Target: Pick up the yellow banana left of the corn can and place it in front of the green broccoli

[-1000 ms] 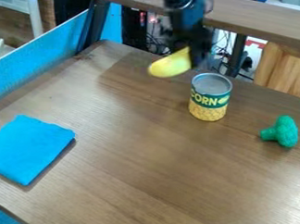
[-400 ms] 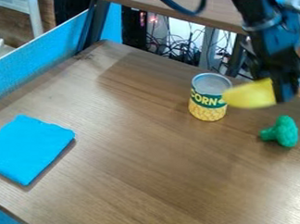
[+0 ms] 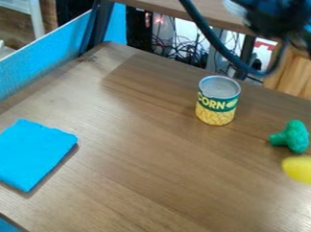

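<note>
Rightward and closer to the camera, the yellow thing [image 3: 302, 169] has moved from over the bench beside the can to the right edge, and the robot arm [image 3: 277, 14] has shifted right too. Brown wood-grain bench [image 3: 157, 161] spans most of the view, its far edge slanting down to the right and its left edge running along a blue partition [image 3: 41, 59]. Behind lie another wooden tabletop [image 3: 155, 3], tangled cables [image 3: 186, 54] and a light wooden panel [image 3: 293, 74]. A dark hose [image 3: 215, 41] loops below the arm. Flat on the bench at left is a blue cloth [image 3: 31, 154], with bare wood between it and the can [image 3: 217, 101]. The upright can's label has pale lettering on a green band above pictured yellow kernels. Below the green broccoli [image 3: 292, 136], the blurred yellow thing is cut by the right edge; I cannot tell the pincer's state.
</note>
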Tool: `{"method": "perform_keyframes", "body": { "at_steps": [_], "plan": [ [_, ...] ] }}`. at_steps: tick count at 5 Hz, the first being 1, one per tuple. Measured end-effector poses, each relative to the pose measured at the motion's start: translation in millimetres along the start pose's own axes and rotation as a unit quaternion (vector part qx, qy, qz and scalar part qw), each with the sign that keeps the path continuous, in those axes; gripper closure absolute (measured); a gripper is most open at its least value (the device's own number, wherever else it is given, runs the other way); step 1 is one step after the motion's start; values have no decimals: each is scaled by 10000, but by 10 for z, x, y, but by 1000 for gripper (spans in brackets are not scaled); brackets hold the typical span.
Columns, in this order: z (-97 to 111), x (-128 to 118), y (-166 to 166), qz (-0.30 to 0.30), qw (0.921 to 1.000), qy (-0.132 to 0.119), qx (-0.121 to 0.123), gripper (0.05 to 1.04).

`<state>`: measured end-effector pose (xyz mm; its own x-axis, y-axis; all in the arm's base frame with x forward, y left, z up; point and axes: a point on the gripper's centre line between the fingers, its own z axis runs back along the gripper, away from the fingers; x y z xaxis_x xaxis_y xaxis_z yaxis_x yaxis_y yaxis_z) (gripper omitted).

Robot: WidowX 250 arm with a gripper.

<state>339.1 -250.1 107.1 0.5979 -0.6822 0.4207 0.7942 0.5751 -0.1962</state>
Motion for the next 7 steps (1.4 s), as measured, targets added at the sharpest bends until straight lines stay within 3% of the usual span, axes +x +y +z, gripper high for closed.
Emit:
{"method": "perform_keyframes", "body": {
  "at_steps": [1, 2, 3, 4, 5, 6, 7],
  "plan": [
    [-319, -118, -108, -136, 9997, 87, -191, 496],
    [-575, -242, -3, -183, 9997, 122, -47, 496],
    [-637, -274, 80, -233, 9996, 18, 188, 421],
    [-620, -288, 128, -159, 9995, 43, 287, 184],
    [-423, -323, 198, 122, 9992, -74, 383, 82],
    [98, -195, 246, 298, 9951, -610, 715, 82],
    [618, -197, 297, 740, 9879, -874, 1050, 82]
  ]
}}
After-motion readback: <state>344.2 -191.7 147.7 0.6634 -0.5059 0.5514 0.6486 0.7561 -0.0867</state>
